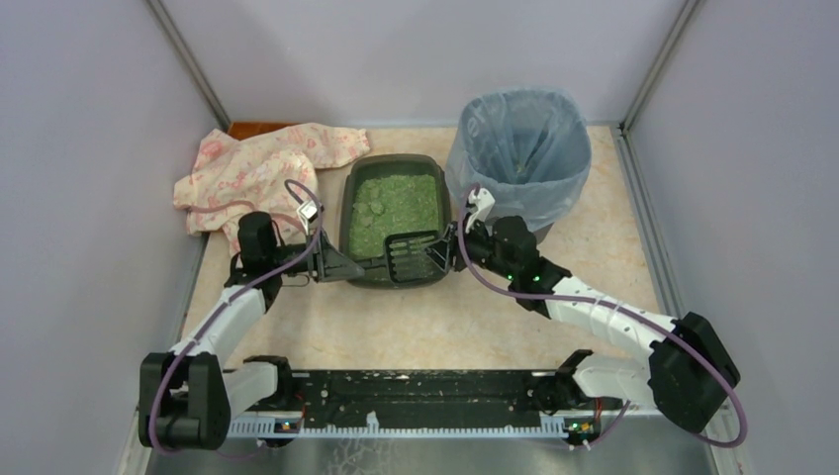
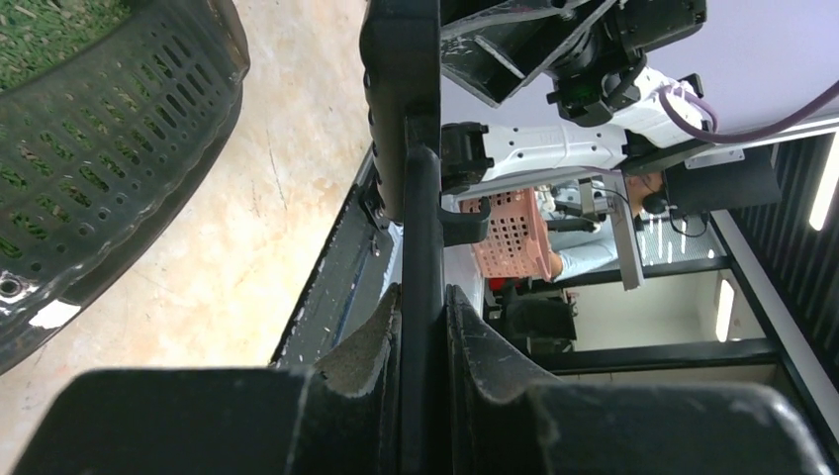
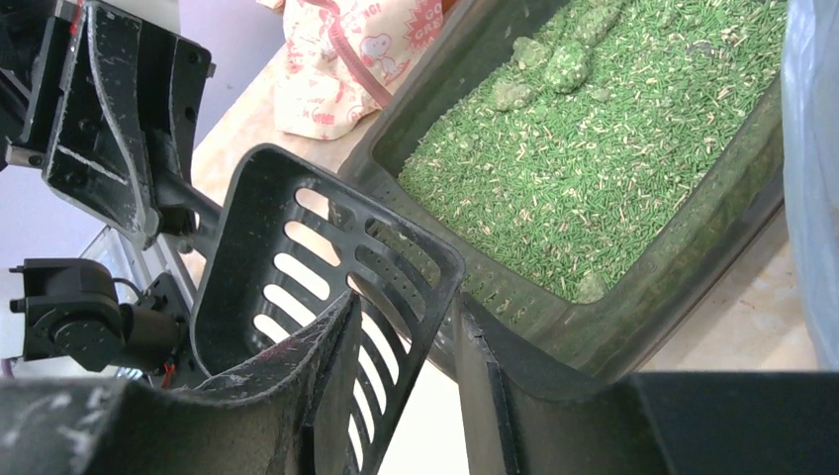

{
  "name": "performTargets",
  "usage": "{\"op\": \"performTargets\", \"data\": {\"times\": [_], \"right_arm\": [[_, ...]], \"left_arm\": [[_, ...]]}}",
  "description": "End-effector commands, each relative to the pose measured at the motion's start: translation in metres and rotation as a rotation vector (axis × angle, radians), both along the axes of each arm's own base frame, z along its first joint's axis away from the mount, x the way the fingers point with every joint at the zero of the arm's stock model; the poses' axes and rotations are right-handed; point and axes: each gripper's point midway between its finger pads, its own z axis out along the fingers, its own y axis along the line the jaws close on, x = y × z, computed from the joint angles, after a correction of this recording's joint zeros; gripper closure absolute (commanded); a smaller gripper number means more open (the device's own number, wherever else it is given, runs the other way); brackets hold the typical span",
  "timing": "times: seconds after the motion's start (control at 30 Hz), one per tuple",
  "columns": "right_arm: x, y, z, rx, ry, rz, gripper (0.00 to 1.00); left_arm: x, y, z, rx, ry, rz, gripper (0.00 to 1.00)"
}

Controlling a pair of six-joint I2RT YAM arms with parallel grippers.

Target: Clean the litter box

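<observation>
The counter (image 1: 445,317) is a pale beige, marbled surface. Plain lilac-grey walls (image 1: 396,59) close it in at the back and on both sides, with metal strips running up the back corners. Both arms are mounted on a black rail (image 1: 416,391) along the near edge. A pink printed cloth (image 1: 257,168) lies crumpled in the far left corner.

The litter box (image 1: 348,213) sits on the counter toward the back, about centred, with its long side running away from the arms. The cloth is just to its left. A bin (image 1: 475,168) lined with a blue-grey bag stands close beside its far right corner. Green litter (image 1: 401,198) fills the box, and a few rounded clumps (image 3: 554,64) lie toward the far left. What the bin holds cannot be made out.

A black slotted scoop (image 1: 411,255) is at the near end of the box, with its head over the near rim and its handle pointing left.

The left claw (image 1: 341,265) is clamped tight on the thin handle, which the left wrist view shows pinched between the two fingers.

The right claw (image 1: 447,255) meets the scoop head from the right. Its fingers stand apart, one inside the head and one outside, with the scoop's side wall in the gap between them. Slots show between the inner finger and that wall.
</observation>
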Motion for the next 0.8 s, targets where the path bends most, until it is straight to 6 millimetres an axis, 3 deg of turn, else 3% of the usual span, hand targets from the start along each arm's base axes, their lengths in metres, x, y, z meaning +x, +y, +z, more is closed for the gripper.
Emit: {"op": "performTargets", "data": {"times": [0.0, 0.07, 0.23, 0.4, 0.6, 0.77], "right_arm": [[-0.007, 0.003, 0.017, 0.049, -0.047, 0.027, 0.60], [-0.008, 0.002, 0.016, 0.048, -0.046, 0.027, 0.62], [-0.008, 0.001, 0.018, 0.051, -0.049, 0.026, 0.78], [-0.012, 0.005, 0.021, 0.059, -0.065, 0.060, 1.00], [-0.017, 0.004, 0.022, 0.053, -0.074, 0.080, 1.00], [-0.018, -0.001, 0.024, 0.034, -0.086, 0.071, 1.00]], "left_arm": [[-0.003, 0.000, 0.013, -0.033, -0.083, -0.027, 1.00], [-0.003, 0.000, 0.018, -0.043, -0.099, -0.028, 1.00], [-0.001, -0.001, 0.020, -0.045, -0.105, -0.031, 1.00], [0.001, -0.001, 0.016, -0.042, -0.096, -0.019, 1.00], [0.011, 0.000, 0.001, -0.016, -0.044, 0.034, 0.99], [0.021, 0.000, 0.004, -0.006, -0.065, 0.086, 0.80]]}}
